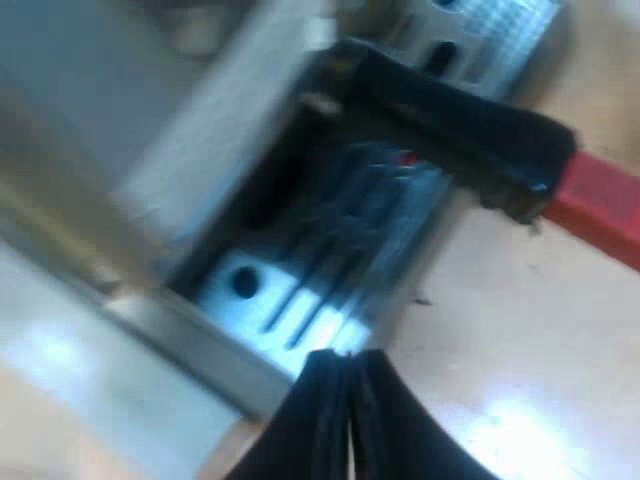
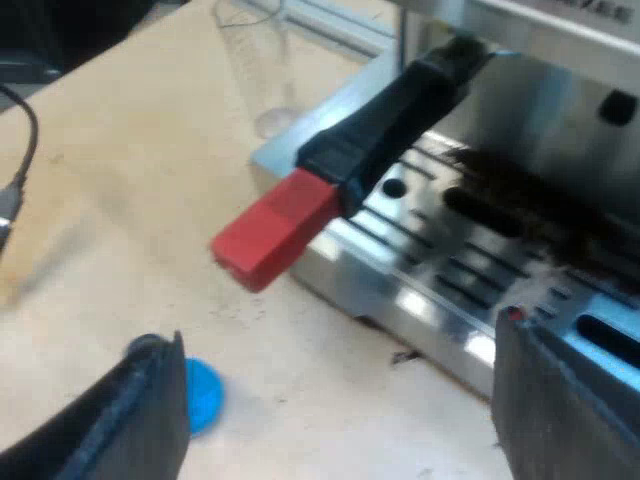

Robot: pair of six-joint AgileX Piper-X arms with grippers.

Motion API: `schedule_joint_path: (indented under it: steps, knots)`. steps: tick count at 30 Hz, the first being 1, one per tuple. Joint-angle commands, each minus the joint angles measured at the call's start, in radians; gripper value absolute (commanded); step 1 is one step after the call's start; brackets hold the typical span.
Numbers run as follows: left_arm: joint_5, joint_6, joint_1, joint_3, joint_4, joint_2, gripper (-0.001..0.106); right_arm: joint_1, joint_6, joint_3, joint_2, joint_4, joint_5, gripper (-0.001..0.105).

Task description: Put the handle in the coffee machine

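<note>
Widely spread, the right end effector [image 2: 338,335] faces the handle [image 2: 352,158].

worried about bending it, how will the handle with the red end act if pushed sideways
Likely stiff: the handle looks thick and straight. Its red end is blocky and flat-faced, so a push probably won't slip off.

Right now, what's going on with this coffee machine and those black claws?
The dark handle with the red end appears to be seated in the espresso machine's front, sticking out above the drip tray. Neither gripper is holding it. The right gripper is open, fingers wide apart, facing the tray. The left gripper is shut on nothing, close to the tray. A blue tamper lies on the table by the right gripper.
</note>
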Motion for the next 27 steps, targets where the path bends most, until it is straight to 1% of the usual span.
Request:
schedule_joint_path:
  steps: [1, 2, 5, 6, 8, 9, 10, 11, 12, 14, 15, 16, 17, 18, 20, 22, 23, 24, 26, 27]
  knots:
    - [0.006, -0.036, 0.060, -0.007, 0.004, -0.062, 0.031, -0.036, 0.024, -0.007, -0.005, -0.014, -0.042, 0.066]
    - [0.006, -0.048, 0.084, -0.007, 0.004, -0.083, 0.041, -0.049, 0.024, -0.007, -0.005, -0.014, -0.054, 0.066]
    - [0.001, -0.098, 0.129, -0.007, 0.004, -0.134, 0.064, -0.085, 0.024, -0.026, -0.005, -0.012, -0.088, 0.066]
    - [-0.001, -0.100, 0.135, -0.007, 0.002, -0.139, 0.066, -0.093, 0.024, -0.033, -0.005, -0.009, -0.093, 0.066]
    - [-0.001, -0.116, 0.155, -0.014, -0.007, -0.171, 0.075, -0.133, 0.013, -0.069, -0.005, 0.012, -0.120, 0.066]
    - [-0.001, -0.118, 0.158, -0.017, -0.007, -0.177, 0.077, -0.145, 0.012, -0.077, -0.005, 0.019, -0.143, 0.066]
    - [-0.001, -0.118, 0.162, -0.029, -0.012, -0.186, 0.080, -0.178, 0.012, -0.107, -0.005, 0.062, -0.234, 0.066]
    - [-0.001, -0.118, 0.164, -0.043, -0.015, -0.191, 0.083, -0.215, 0.012, -0.138, -0.002, 0.115, -0.292, 0.066]
    - [-0.001, -0.118, 0.163, -0.056, -0.018, -0.191, 0.085, -0.237, 0.012, -0.154, -0.001, 0.140, -0.308, 0.066]
    - [-0.001, -0.123, 0.163, -0.099, -0.030, -0.191, 0.089, -0.310, 0.008, -0.204, -0.001, 0.209, -0.301, 0.066]
    - [-0.001, -0.128, 0.163, -0.106, -0.034, -0.191, 0.089, -0.334, 0.007, -0.217, -0.001, 0.223, -0.295, 0.066]
    - [-0.001, -0.152, 0.163, -0.127, -0.043, -0.191, 0.089, -0.388, 0.004, -0.243, -0.001, 0.247, -0.283, 0.066]
    - [-0.001, -0.189, 0.163, -0.145, -0.053, -0.191, 0.089, -0.445, 0.002, -0.267, -0.001, 0.265, -0.286, 0.066]
    - [-0.001, -0.212, 0.163, -0.153, -0.059, -0.191, 0.089, -0.463, -0.001, -0.274, -0.003, 0.270, -0.285, 0.066]
    - [-0.001, -0.315, 0.163, -0.170, -0.076, -0.191, 0.089, -0.579, -0.042, -0.309, -0.009, 0.308, -0.281, 0.066]
    - [-0.001, -0.376, 0.163, -0.174, -0.076, -0.191, 0.089, -0.653, -0.057, -0.330, -0.015, 0.331, -0.268, 0.066]
    - [-0.001, -0.387, 0.163, -0.174, -0.073, -0.195, 0.089, -0.707, -0.057, -0.336, -0.021, 0.349, -0.244, 0.066]
    - [-0.001, -0.387, 0.163, -0.172, -0.073, -0.197, 0.089, -0.735, -0.059, -0.336, -0.025, 0.356, -0.231, 0.066]
    - [-0.001, -0.387, 0.163, -0.169, -0.073, -0.218, 0.089, -0.843, -0.064, -0.329, -0.055, 0.398, -0.191, 0.066]
    - [-0.001, -0.387, 0.163, -0.169, -0.073, -0.225, 0.089, -0.860, -0.070, -0.329, -0.063, 0.410, -0.186, 0.066]
